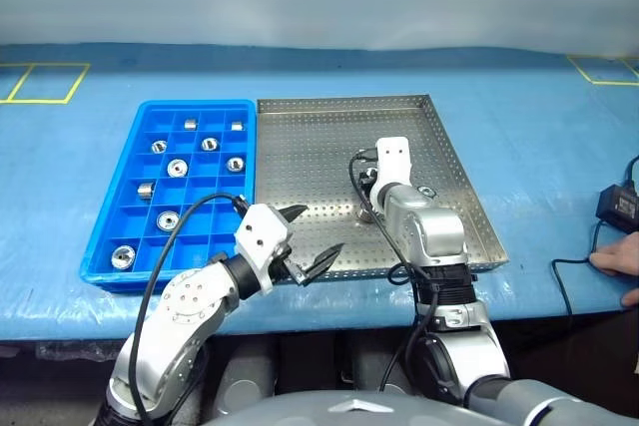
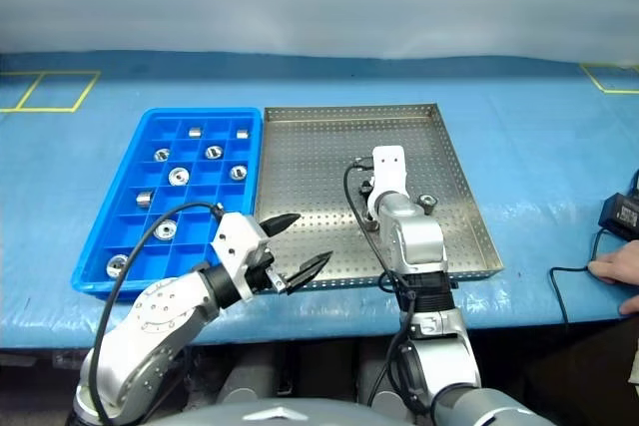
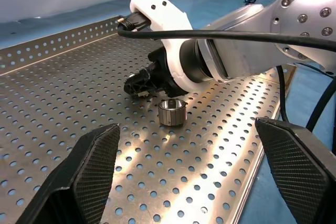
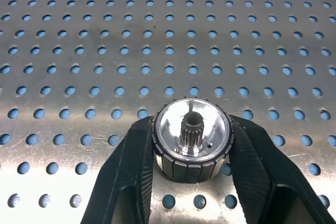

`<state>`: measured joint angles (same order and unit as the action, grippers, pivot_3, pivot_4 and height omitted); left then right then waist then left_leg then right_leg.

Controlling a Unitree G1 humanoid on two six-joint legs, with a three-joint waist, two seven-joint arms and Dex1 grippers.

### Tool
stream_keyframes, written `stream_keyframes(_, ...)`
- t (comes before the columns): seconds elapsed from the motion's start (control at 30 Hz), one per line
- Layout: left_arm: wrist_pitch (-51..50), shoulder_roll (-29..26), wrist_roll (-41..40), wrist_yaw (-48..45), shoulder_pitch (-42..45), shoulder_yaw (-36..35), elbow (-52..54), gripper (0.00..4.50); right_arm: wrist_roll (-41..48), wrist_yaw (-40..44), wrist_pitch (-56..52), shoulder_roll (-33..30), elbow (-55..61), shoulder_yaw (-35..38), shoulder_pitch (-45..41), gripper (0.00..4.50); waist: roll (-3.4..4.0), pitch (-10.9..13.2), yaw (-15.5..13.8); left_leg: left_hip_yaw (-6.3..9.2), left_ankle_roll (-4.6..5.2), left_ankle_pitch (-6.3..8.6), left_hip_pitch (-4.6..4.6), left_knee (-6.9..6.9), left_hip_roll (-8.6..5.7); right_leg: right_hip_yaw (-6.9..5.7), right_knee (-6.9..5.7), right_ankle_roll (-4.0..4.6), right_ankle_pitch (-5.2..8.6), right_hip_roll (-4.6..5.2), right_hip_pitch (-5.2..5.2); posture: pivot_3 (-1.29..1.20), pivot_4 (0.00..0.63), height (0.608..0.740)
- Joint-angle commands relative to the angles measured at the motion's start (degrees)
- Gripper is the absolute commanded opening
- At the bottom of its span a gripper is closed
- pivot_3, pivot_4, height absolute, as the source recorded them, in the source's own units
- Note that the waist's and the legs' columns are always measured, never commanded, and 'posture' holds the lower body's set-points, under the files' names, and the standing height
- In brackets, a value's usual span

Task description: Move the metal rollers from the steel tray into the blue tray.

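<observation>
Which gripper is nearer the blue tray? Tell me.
Left. The left gripper hovers open by the blue tray's near right corner; the right gripper is over the steel tray, shut on a metal roller.

the blue tray (image 1: 110,236) (nine metal rollers (image 1: 178,168) sit in its compartments) lies beside the steel tray (image 1: 310,147) on the blue worktop (image 1: 519,147). the left hand (image 1: 318,238) hovers open over the steel tray's near rim.
</observation>
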<state>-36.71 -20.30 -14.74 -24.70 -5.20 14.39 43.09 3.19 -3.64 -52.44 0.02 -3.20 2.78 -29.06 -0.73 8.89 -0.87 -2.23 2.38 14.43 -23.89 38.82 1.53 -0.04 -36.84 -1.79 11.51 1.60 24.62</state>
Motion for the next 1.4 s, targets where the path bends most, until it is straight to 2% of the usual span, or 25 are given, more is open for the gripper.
stream_keyframes(0.03,1.83,1.63,1.61,3.38,0.15,-0.6,0.3,4.5,0.35,-0.27,2.68,0.38,1.97,0.73,-2.37,1.68,0.01,0.01,-0.08,0.0,0.0,0.0,0.0,0.0,0.0,0.0,0.0,0.0,0.0,0.0,0.0,0.14,0.15,0.74)
stream_keyframes(0.27,0.48,7.66,5.14,14.17,-0.41,-6.39,2.02,4.5,1.26,6.32,7.96,1.51,3.72,-5.71,-7.86,1.68,0.09,0.07,-0.75,-0.04,0.0,0.0,0.03,-0.04,0.06,0.03,-0.01,-0.07,-0.03,-0.12,0.02,0.29,0.15,0.74)
stream_keyframes(0.43,1.77,12.54,5.22,20.42,-4.05,-13.88,6.48,4.5,2.43,12.48,10.78,3.56,1.83,-11.1,-11.27,1.68,0.05,0.06,-2.86,0.08,-0.08,-0.05,0.12,-0.39,0.07,-0.02,-0.02,-0.14,-0.06,-0.17,0.03,0.4,0.15,0.74)
stream_keyframes(0.57,1.89,14.37,6.18,23.22,-7.53,-16.5,9.94,4.5,1.9,14.91,14.67,5.02,-2.09,-13.62,-12.45,1.68,0.03,0.05,-5.9,0.21,-0.26,-0.15,0.13,-0.82,-0.04,-0.12,0.06,0.03,-0.04,-0.09,0.08,0.49,0.15,0.74)
stream_keyframes(0.9,2.56,16.37,9.22,27.49,-14.91,-15.85,14.68,4.5,1.55,19.17,21.09,8.36,-12.13,-15.99,-13.75,1.68,0.03,0.06,-13.19,0.42,-0.44,-0.19,0.08,-0.88,-0.02,-0.44,0.13,-0.08,0.22,-0.08,0.08,0.59,0.15,0.74)
stream_keyframes(1.03,2.29,16.09,9.71,27.51,-15.61,-14.6,15.37,4.5,1.34,19.83,21.97,8.54,-14.53,-16.51,-13.49,1.68,0.04,0.06,-16.55,0.5,-0.52,-0.2,0.07,-0.88,0.03,-0.58,0.08,0.17,0.38,-0.12,0.1,0.61,0.15,0.74)
stream_keyframes(1.27,1.66,15.95,9.83,27.08,-14.94,-13.69,15.09,4.5,1.1,19.15,22.36,8.5,-17.1,-16.23,-12.52,1.68,0.03,0.06,-21.95,0.52,-0.71,-0.09,-0.12,-0.89,0.07,-0.78,0.08,0.09,0.34,-0.15,0.3,0.6,0.15,0.74)
stream_keyframes(1.4,1.28,15.67,9.12,26.33,-13.83,-13.89,14.26,4.5,1.19,18.19,21.92,7.51,-16.28,-15.09,-12.04,1.68,0.0,0.02,-24.48,0.48,-0.82,-0.1,-0.5,-0.85,0.0,-0.82,0.01,0.1,0.34,-0.24,0.71,0.57,0.15,0.74)
